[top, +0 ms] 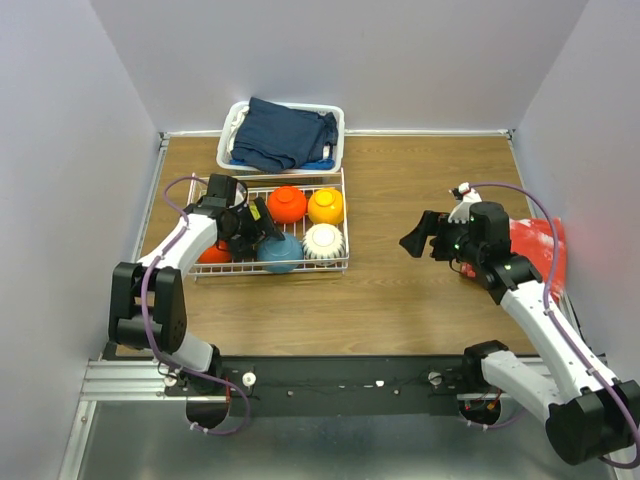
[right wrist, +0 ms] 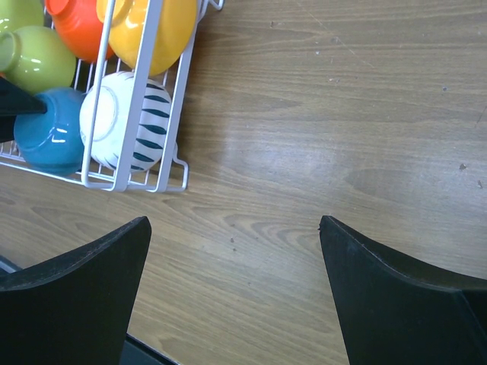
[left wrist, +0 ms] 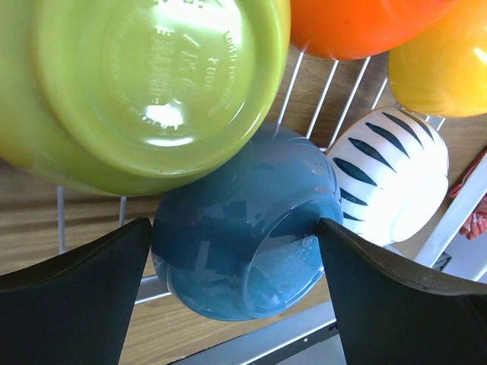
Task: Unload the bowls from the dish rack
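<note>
Woodgrain table (top: pixel 400 300), wire rack (top: pixel 346 215), glossy bowls (top: pixel 287 203), left claw (left wrist: pixel 234 224) spread, right claw (right wrist: pixel 234 222) spread.

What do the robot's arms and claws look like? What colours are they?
The left arm and right arm are white tubes with chunky black joints. A thin purple cable loops along each one. The left claw and right claw each have two flat, black, wedge-shaped fingers.
</note>
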Action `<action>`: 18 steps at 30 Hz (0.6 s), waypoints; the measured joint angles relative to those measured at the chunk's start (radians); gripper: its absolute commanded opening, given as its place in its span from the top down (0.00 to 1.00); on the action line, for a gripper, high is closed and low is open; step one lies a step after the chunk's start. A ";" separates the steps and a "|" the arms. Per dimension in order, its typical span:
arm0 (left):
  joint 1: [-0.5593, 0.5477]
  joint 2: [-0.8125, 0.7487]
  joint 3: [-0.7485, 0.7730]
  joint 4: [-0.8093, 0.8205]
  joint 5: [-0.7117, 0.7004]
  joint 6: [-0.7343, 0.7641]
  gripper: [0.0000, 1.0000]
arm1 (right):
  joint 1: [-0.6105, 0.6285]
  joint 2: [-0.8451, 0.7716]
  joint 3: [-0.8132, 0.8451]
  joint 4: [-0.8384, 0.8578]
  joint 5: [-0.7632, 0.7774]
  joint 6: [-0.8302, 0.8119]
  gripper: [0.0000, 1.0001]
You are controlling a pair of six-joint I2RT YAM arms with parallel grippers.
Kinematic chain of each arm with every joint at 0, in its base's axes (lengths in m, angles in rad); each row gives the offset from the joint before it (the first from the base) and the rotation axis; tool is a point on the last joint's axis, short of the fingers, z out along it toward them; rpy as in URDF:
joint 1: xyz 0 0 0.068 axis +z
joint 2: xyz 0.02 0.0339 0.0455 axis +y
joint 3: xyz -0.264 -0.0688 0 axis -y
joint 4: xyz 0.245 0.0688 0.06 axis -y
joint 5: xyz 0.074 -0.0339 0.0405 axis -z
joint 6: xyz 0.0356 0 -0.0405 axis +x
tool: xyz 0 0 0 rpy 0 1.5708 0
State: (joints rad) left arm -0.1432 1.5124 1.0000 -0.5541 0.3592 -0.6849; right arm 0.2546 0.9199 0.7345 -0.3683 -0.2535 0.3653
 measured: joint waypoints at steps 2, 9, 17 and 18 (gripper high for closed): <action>0.000 0.005 -0.002 0.010 0.010 -0.005 0.01 | 0.000 -0.003 0.000 0.000 0.000 0.000 0.00; 0.005 0.007 -0.015 0.031 0.027 -0.023 0.04 | 0.000 -0.004 0.000 0.000 0.000 0.000 0.00; 0.005 -0.026 -0.033 0.032 0.023 -0.044 0.18 | 0.000 0.005 0.000 0.000 0.000 0.000 0.00; 0.005 -0.033 -0.035 0.031 0.023 -0.045 0.20 | 0.000 0.006 0.000 0.001 0.000 0.000 0.00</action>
State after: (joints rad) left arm -0.1387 1.4792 0.9646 -0.5232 0.3817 -0.7303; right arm 0.2546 0.9264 0.7345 -0.3676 -0.2535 0.3653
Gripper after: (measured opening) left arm 0.878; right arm 0.998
